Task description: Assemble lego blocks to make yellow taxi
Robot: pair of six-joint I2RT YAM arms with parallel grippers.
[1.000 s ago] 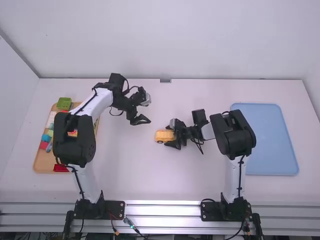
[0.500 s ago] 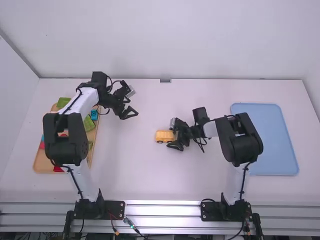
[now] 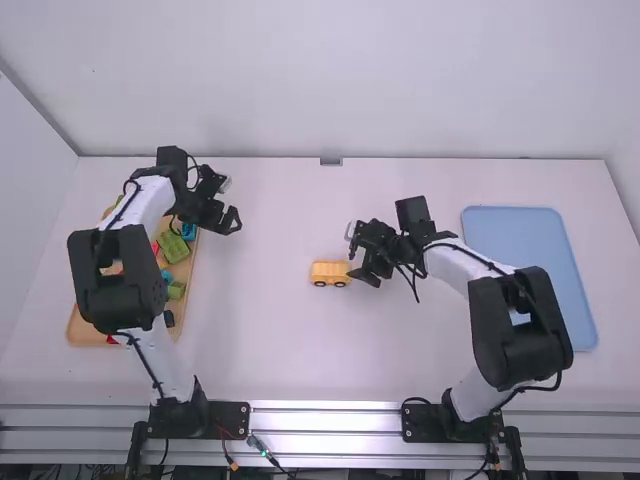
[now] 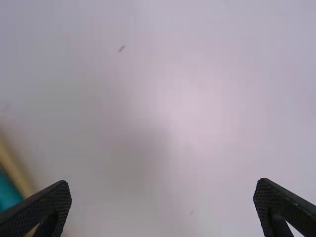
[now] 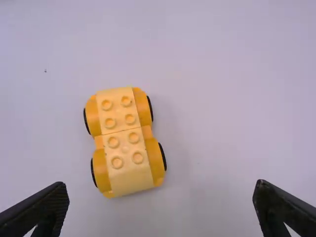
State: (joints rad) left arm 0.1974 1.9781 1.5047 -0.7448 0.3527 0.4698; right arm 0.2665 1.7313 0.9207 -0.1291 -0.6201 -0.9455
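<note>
Car body (image 5: 129, 163) in yellow sits upright on the white table (image 3: 270, 350), near the middle, studs up, apart from both trays. It should handle as light, stiff plastic: not fragile, smooth enough to slip a little, and likely to roll on its wheels if nudged. Best hold looks to be across the two long sides, low and even; a hard press near the seam might part the halves.

Counted: one body of two joined sections, four studs on each, eight in all, and four wheels with dark edges.

Just right of it is the right gripper (image 5: 161, 183), fingers wide, nothing between them. Well to the left and farther off, the left gripper (image 4: 164, 182) hangs beside the right edge of the wooden tray (image 3: 82, 325), its fingers also wide and holding nothing.

That one tray bears green, blue and red blocks; at least two green blocks (image 3: 174, 246) show, but the left arm covers part, so I cannot tell the total. One blue tray (image 3: 530, 262) lies at the far right.
</note>
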